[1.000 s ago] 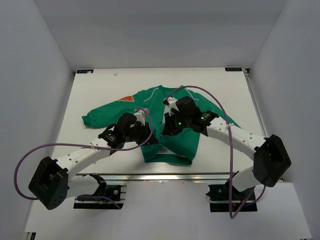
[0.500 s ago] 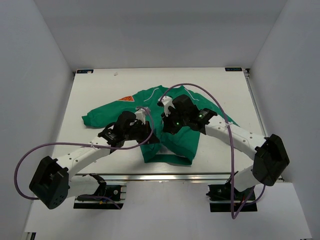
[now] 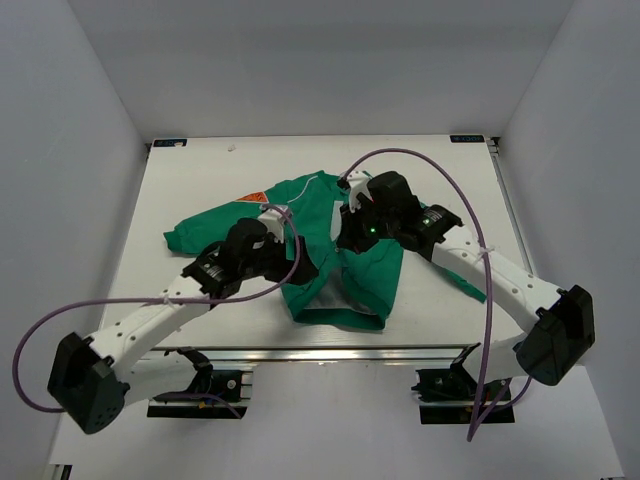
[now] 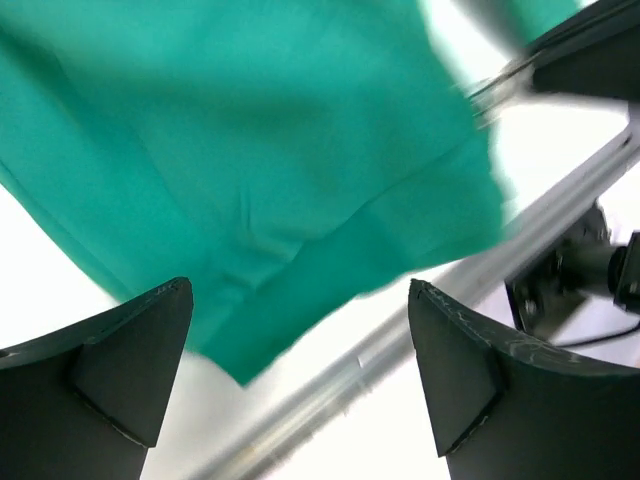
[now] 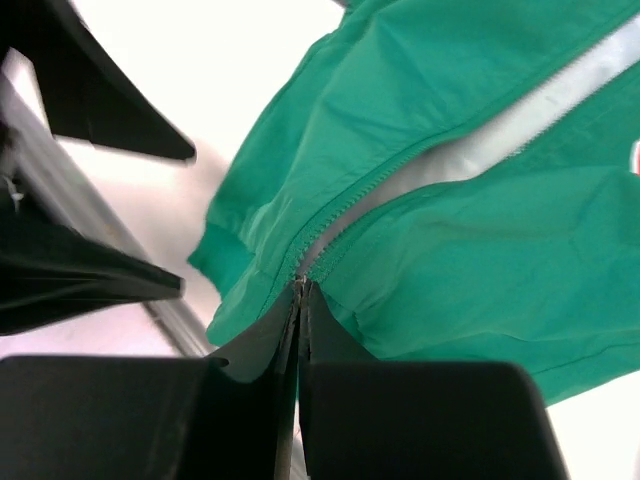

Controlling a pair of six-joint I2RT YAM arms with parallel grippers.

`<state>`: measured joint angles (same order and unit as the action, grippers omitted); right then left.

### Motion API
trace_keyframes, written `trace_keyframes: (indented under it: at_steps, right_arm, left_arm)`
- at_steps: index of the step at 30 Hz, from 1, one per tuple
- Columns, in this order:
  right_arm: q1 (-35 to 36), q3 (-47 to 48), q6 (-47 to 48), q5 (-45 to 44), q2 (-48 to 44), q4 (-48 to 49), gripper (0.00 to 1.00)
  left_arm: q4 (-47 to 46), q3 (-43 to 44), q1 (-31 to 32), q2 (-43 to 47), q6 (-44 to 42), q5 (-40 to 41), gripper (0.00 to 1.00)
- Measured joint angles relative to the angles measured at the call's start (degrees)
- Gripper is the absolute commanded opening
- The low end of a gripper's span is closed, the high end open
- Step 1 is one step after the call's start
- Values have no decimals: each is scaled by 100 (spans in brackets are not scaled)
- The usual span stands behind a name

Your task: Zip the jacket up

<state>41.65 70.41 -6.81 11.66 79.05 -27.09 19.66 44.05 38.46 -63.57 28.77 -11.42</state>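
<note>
Two grippers are shown at the jacket (image 3: 312,205), laid on the tabletop (image 3: 200,180): the right gripper (image 5: 298,290) is clamped on the zip (image 5: 340,215) near the hem (image 3: 335,318), while the left gripper (image 4: 300,350) is held wide and empty. Zipping is judged barely begun; the hem likely needs holding.

Robot lab test cell. White table (image 3: 200,185) boxed in by bare white walls (image 3: 70,150) left, right and far. Aluminium rail (image 3: 300,354) on near edge, left arm (image 3: 150,315) and right arm (image 3: 500,280) bolted there, purple cables (image 3: 400,151) hanging loose.
</note>
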Motion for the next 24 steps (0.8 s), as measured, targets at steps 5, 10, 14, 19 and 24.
trace_keyframes:
  at_steps: [5,10,14,19,24]
  right_arm:
    - [-66,372,-177,249,81,-376,0]
    - [-520,1248,-339,726,564,-717,0]
    - [-835,1650,-428,1060,859,-999,0]
    - [-881,1681,-503,1285,883,-1279,0]
    - [-984,1681,-584,1447,883,-1349,0]
  left_arm:
    - [-396,192,330,763,-863,599,98]
    - [-479,796,1436,588,-2061,1609,98]
    - [-459,1145,1773,304,-2857,2264,98]
    - [-474,1305,1961,-52,-3646,2767,98]
    - [-527,1346,2094,-509,-4085,2747,98]
